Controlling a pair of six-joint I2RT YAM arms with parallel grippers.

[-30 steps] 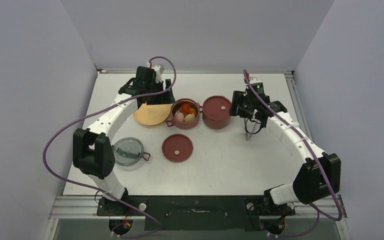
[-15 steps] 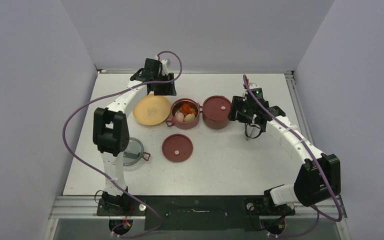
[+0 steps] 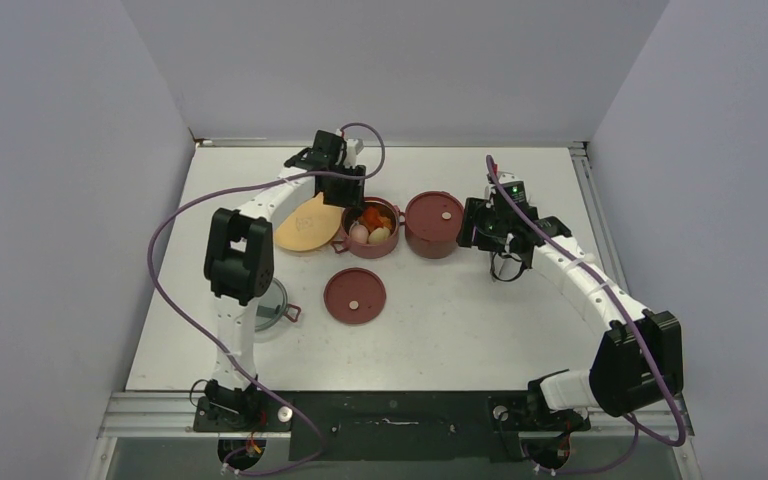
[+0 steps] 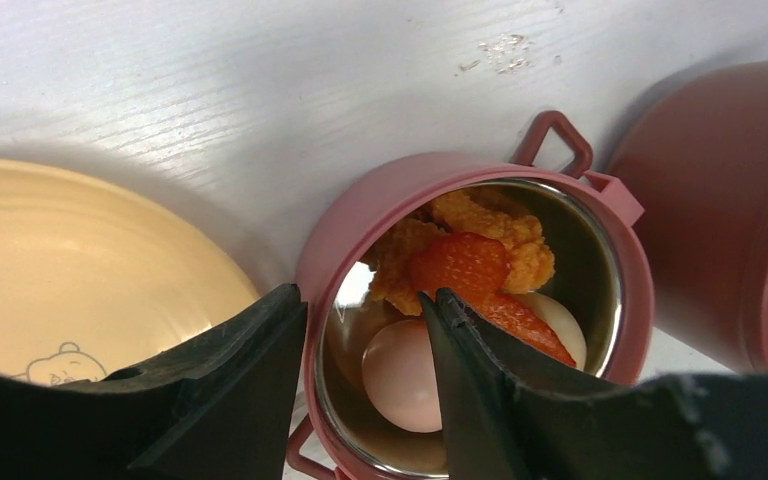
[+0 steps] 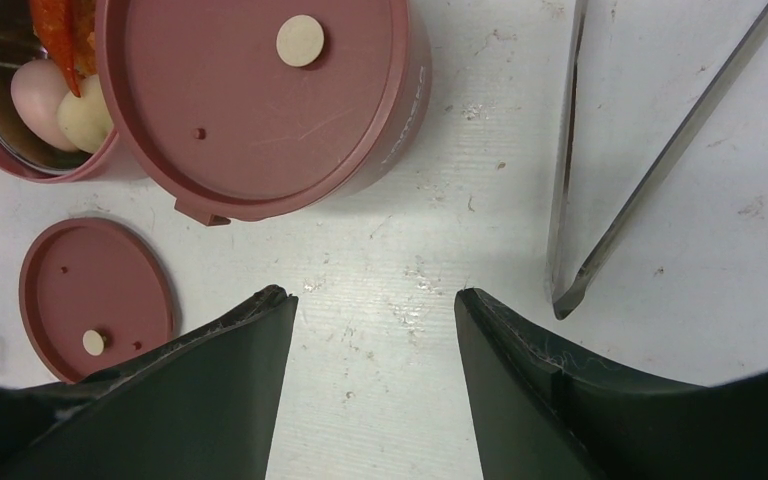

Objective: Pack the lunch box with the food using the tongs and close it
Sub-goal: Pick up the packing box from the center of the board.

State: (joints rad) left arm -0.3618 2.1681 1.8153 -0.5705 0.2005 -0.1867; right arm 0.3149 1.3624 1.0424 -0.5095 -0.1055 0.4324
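Evidently the filling is near its end and the closing is not yet begun. The left claw (image 4: 365,300) is held with its fingers apart, astride the near wall of the open maroon container (image 4: 360,205). One finger is seen outside the rim, on the side of the yellow plate (image 4: 80,260), and the other over the steel inside; nothing appears to be clamped. Just ahead of its fingertips the food (image 4: 460,265) is piled in that container, with an egg-like piece (image 4: 400,370) nearest the claw. What shows of the plate is bare.

The right claw (image 5: 375,295) is likewise spread, with nothing but table (image 5: 410,230) between its fingers. The tongs (image 5: 565,170) are lying flat just off its right finger, gripped by nothing. The lidded maroon container (image 5: 260,90) is found ahead and to its left, and the loose disc lid (image 5: 95,290) beside its left finger.

For the next move, the disc lid is judged to be wanted on the open container. That calls for a thin, flat thing to be picked off the table and set level on the rim.
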